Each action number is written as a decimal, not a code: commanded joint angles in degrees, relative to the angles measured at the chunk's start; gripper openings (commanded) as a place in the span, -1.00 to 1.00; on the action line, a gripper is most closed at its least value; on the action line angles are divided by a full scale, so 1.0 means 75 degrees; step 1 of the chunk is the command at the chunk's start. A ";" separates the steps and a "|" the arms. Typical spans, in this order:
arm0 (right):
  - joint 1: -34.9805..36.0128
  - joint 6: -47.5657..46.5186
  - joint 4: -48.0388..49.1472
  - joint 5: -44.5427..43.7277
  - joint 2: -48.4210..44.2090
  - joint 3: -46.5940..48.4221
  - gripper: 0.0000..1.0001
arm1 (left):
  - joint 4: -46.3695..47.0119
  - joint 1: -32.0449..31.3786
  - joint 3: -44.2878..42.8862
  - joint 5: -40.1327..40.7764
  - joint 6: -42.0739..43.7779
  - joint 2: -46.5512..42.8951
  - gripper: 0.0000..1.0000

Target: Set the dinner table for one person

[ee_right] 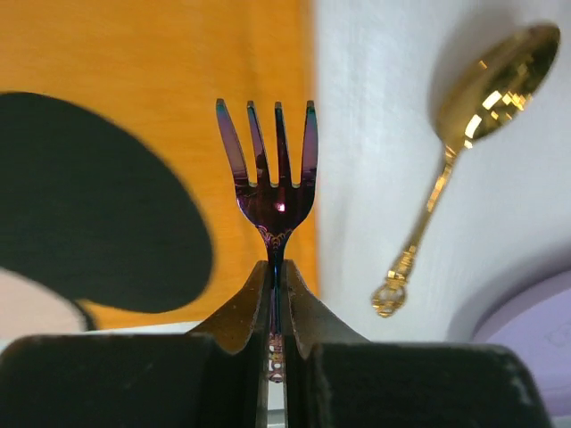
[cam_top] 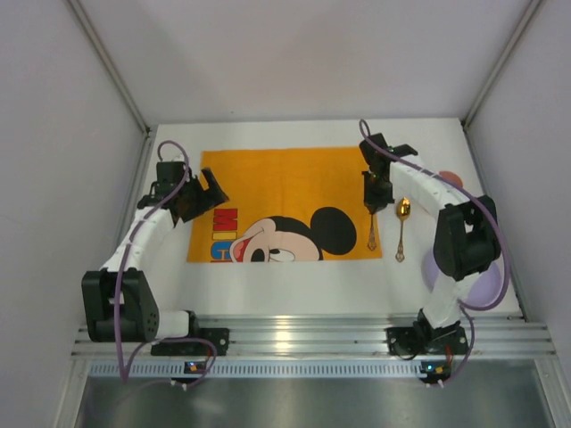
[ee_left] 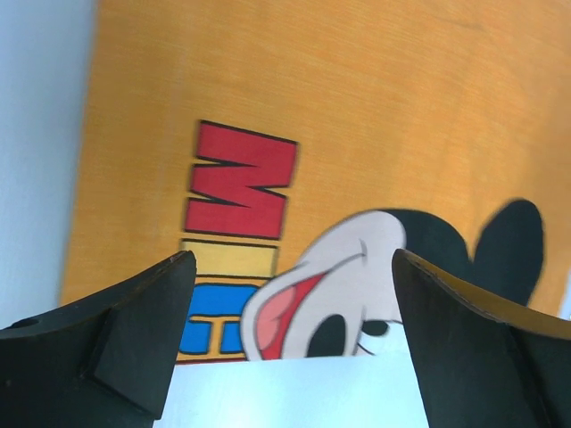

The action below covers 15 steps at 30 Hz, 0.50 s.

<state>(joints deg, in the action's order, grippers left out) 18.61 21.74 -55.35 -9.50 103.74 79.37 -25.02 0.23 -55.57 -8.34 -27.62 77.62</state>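
The white dinner table [cam_top: 294, 285] carries an orange Mickey Mouse placemat [cam_top: 285, 178]. My right gripper [cam_top: 375, 203] is at the placemat's right edge, shut on the handle of an iridescent purple fork [ee_right: 275, 183]. In the right wrist view the tines stick out past the right gripper [ee_right: 277, 267], over the placemat's edge [ee_right: 161, 71]. In the top view the fork [cam_top: 371, 234] runs along that edge. A gold spoon [cam_top: 402, 227] lies on the bare table just right of it. My left gripper [cam_top: 201, 192] hovers open over the placemat's left side, nothing between the fingers [ee_left: 134, 321].
A lilac plate [cam_top: 486, 287] sits at the near right, partly under the right arm, and shows in the right wrist view as a lilac plate edge [ee_right: 535, 321]. A pinkish object [cam_top: 451, 179] peeks out behind the right forearm. Grey walls enclose the table on three sides.
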 commanded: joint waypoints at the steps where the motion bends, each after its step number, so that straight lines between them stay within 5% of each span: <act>1: 0.0541 0.0616 -0.0389 0.1016 -0.0485 0.1239 -1.00 | 0.0836 -0.0276 0.0167 -0.1915 0.0330 -0.0354 0.93; 7: 0.0917 0.1285 -0.0331 0.2212 -0.0298 0.2119 -1.00 | 0.0851 -0.2196 -0.0664 -0.2170 0.0706 0.0102 0.88; 15: 0.1034 0.2105 0.0020 0.3362 -0.0285 0.2460 -1.00 | 0.2011 -0.4189 -0.1168 -0.2591 -0.0220 0.1155 0.82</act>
<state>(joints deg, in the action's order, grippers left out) 25.63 33.56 -55.81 10.28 102.39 95.48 -14.96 -27.49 -61.41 -25.78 -27.55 83.68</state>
